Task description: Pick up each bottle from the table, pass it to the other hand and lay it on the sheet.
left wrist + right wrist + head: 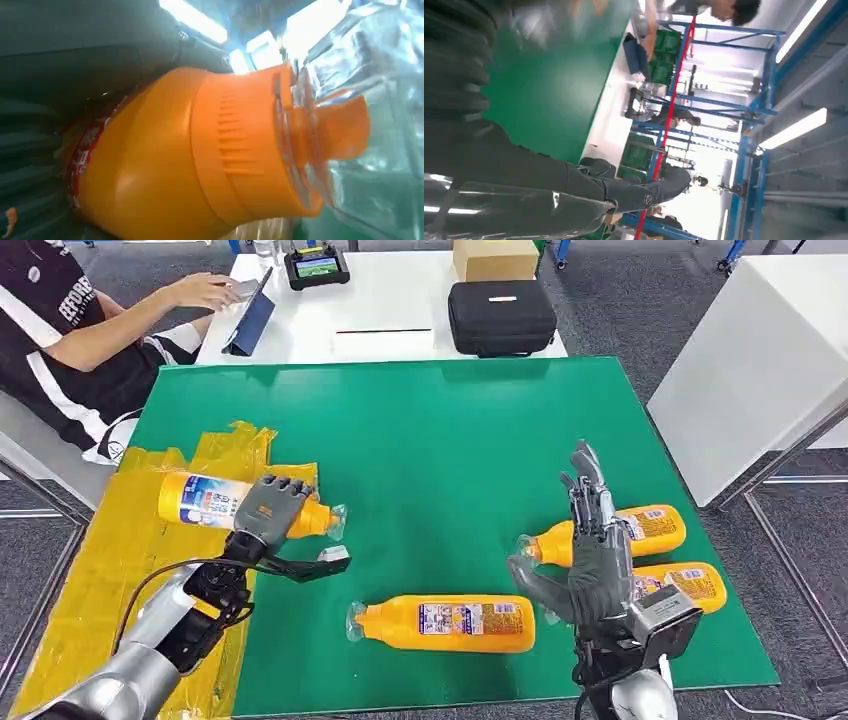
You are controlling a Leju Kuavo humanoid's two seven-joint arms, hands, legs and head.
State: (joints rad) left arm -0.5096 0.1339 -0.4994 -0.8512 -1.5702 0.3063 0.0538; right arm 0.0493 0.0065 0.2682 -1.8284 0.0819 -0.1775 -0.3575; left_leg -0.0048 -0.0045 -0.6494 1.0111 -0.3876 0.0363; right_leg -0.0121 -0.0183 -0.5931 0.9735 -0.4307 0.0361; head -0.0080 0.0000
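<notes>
Right hand (590, 560) raised, fingers spread, holding nothing, in front of two orange bottles (640, 530) at the green table's (450, 440) right edge. Third bottle (445, 623) lies near front centre. Left hand (268, 512) grips a held bottle (215, 502) sideways, prob. above the yellow sheet (110, 560). Person (70, 330) sits far left.
</notes>
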